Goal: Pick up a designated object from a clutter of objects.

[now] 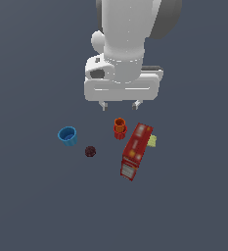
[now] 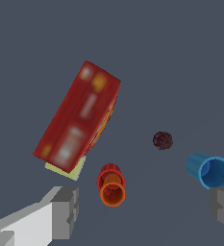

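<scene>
- Six small things sit on the dark counter (image 1: 27, 206): an orange cup (image 1: 119, 123), a red cup (image 1: 120, 132), a blue cup (image 1: 67, 136), a dark ball (image 1: 90, 151), a long red box (image 1: 136, 150) and a tiny pale-yellow block (image 1: 153, 141).
- The orange cup is the one to pick up. It sits pressed against the red cup, and from the exterior view it looks like it may be stacked on or in it. I cannot tell which.
- The pair of cups is just beside the long red box, on the exterior view's left of it. The blue cup and the dark ball are well apart from them.
- The end effector (image 1: 120, 104) hangs above the orange cup. Its fingers are spread wide and hold nothing.
- In the wrist view the orange cup lies between the two fingers (image 2: 65, 211), a bit nearer to one than the other.
- To do this step well, I think the arm should line up so the cup is right in the middle of the gap.
- Then it should go straight down and squeeze only the orange rim, not the red cup.
- It should stay away from the long red box so it does not bump it.
</scene>
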Tool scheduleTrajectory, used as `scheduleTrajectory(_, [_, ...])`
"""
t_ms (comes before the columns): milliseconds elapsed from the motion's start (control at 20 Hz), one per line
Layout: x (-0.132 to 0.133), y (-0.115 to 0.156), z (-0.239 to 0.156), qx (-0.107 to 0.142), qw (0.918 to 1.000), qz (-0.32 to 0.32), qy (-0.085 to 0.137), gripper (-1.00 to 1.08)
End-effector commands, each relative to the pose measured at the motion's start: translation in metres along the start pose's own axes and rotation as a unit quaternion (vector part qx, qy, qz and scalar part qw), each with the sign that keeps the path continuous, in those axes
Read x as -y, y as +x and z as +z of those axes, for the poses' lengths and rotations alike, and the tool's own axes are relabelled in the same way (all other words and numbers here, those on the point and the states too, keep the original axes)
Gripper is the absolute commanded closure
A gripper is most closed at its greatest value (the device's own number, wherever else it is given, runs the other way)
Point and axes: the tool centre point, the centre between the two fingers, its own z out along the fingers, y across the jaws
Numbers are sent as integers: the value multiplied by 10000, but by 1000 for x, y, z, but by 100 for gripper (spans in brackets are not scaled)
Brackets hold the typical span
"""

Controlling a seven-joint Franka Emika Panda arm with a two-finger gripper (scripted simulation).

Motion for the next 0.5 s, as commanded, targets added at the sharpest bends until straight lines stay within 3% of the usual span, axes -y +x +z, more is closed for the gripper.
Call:
scheduleTrajectory(0, [0,0,0,0,10000,0,0,-92])
scheduleTrajectory(450, [10,0,2,66,9999,-68,-136,-92])
